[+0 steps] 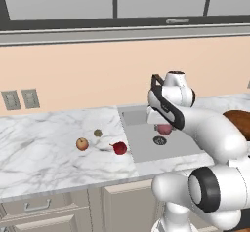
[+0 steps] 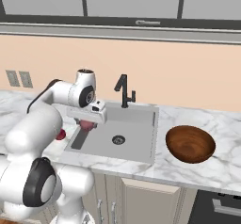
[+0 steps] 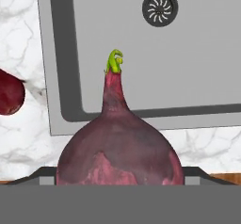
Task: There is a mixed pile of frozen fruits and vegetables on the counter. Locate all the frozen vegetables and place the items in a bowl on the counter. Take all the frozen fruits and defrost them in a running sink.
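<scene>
The gripper (image 1: 164,125) hangs over the grey sink (image 2: 132,138), its jaws set wide around a pinkish-purple bulb (image 3: 120,157) that sits between them. In the hand view this bulb tapers to a narrow neck tipped with a green sprout, with the sink's round drain (image 3: 160,7) beyond it. In both base views the bulb appears as a pink patch just under the hand, above the left part of the basin. A black faucet (image 2: 124,90) stands at the back rim. On the white marble worktop (image 1: 39,148) to the left of the sink lie three small fruits: an orange-yellow one (image 1: 82,144), an olive-brown one (image 1: 97,133) and a dark red one (image 1: 119,148) nearest the basin. A wide brown bowl (image 2: 190,143) rests on the worktop to the right of the sink.
</scene>
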Robot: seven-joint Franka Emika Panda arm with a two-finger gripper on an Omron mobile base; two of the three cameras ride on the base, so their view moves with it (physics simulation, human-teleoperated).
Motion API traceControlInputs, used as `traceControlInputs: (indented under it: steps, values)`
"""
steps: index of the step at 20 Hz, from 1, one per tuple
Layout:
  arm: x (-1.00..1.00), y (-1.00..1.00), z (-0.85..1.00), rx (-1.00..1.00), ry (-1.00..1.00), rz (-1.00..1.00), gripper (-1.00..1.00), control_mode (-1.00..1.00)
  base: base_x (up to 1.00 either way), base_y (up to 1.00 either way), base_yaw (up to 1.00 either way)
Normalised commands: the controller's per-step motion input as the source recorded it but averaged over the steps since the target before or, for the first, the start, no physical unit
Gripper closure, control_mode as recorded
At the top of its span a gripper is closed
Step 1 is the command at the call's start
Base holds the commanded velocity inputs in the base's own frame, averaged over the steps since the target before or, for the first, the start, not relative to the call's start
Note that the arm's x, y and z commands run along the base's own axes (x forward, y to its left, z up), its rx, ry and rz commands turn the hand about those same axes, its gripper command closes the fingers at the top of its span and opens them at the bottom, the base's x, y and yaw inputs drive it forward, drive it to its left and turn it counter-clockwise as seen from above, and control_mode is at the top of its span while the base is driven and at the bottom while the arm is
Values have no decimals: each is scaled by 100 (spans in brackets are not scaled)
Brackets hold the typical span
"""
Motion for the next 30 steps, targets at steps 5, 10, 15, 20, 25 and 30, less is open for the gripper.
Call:
traceControlInputs:
  steps: [5, 10, 15, 20, 25, 30]
  values:
    - [0, -34, 9, -1, -5, -1, 100, -100, 0, 0, 0]
    - [7, -43, 10, -3, 0, -3, 100, -100, 0, 0, 0]
    - [8, -41, 11, -4, 0, -2, 100, -100, 0, 0, 0]
    - [12, -46, 7, -3, 2, -3, 100, -100, 0, 0, 0]
    - [20, -44, 0, 0, 7, -3, 100, -100, 0, 0, 0]
    - [10, -49, 4, 0, 0, -2, 100, -100, 0, 0, 0]
